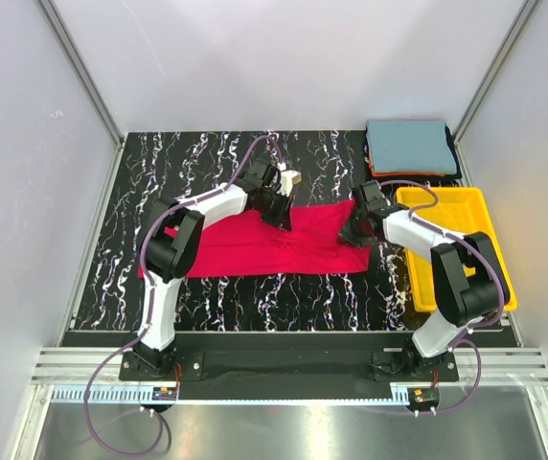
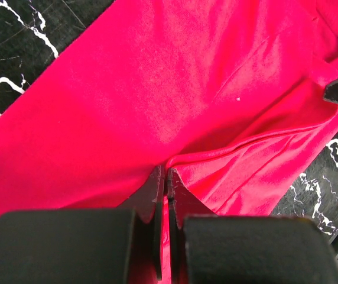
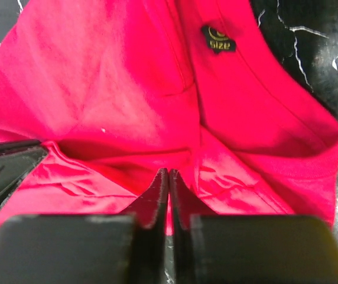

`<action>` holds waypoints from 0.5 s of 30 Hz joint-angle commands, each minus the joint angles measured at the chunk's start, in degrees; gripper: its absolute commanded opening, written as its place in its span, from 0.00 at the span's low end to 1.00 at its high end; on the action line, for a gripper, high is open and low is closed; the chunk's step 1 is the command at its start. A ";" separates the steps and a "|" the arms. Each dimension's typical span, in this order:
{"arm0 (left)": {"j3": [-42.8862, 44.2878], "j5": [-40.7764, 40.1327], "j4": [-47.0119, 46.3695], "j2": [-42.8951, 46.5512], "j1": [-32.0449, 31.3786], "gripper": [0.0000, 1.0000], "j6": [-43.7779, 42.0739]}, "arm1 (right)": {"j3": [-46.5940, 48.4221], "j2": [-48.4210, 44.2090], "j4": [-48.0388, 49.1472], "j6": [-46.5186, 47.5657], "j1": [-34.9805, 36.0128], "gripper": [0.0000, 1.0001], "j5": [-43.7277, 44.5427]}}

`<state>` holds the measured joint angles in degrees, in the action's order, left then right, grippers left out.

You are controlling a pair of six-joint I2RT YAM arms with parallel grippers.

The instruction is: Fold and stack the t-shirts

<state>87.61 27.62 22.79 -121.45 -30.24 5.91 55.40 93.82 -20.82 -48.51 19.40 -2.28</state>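
Looking at this one, the red shirt (image 1: 255,247) lies flat across the middle of the tabletop (image 1: 216,163), stretched left to right. The left tool (image 2: 164,177) is clamped shut on a ridge of cloth well in from the far edge. The right tool (image 3: 169,177) is pinched closed on the fabric at the right end, with the size label showing just beyond it. The cloth looks thin, light and floppy, so I reckon it'll sag and bunch wherever it isn't held. Best bet is grabbing hems or seams at two spots well apart, so the edge lifts straight. The folded pile (image 1: 408,144), grey-blue one on top, sits in the far right corner just behind the yellow tray (image 1: 475,211).
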 commanded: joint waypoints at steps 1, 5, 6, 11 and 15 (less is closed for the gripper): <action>0.19 0.16 -2.48 3.76 0.44 0.00 0.77 | 2.87 1.01 1.04 0.70 -0.33 0.00 1.93; -0.69 0.51 -3.80 3.94 0.44 0.00 1.73 | 4.28 1.89 1.13 1.23 -0.33 0.00 3.95; -0.78 0.42 -4.06 3.85 0.44 0.00 2.08 | 4.54 1.98 1.04 1.57 -0.33 0.00 4.30; -2.09 -1.86 -6.00 4.29 0.44 0.00 3.66 | 5.86 2.51 1.13 2.19 -0.50 0.00 5.88; -3.67 -3.79 -7.49 4.99 0.44 0.00 4.28 | 7.09 3.56 1.13 3.16 -0.68 0.00 7.20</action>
<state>84.84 26.26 19.27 -120.70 -30.09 9.13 59.70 96.33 -20.82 -46.87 19.31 1.98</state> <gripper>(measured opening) 0.020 0.011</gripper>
